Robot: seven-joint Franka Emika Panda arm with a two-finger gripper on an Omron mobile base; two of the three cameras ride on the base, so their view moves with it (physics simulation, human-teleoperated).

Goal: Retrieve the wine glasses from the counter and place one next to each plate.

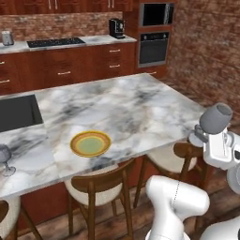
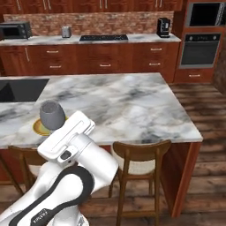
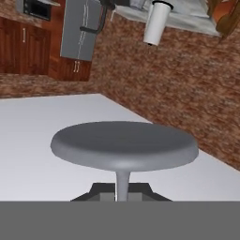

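Observation:
My gripper is shut on the thin stem of a clear greyish wine glass, whose round foot spreads wide just ahead of the fingertips. From the left base view this glass hangs tilted in the air off the island's right front corner, above the white hand. The right base view has its bowl over the island's near edge, partly covering the yellow plate. That plate, yellow rimmed with a greenish centre, lies near the island's front. A second wine glass stands upright at the island's far left front. The counter runs along the back wall.
Wooden stools are tucked under the marble island on the near side. A black sink is set in its left part. A wall oven stands at the back right. A paper towel roll appears upside down.

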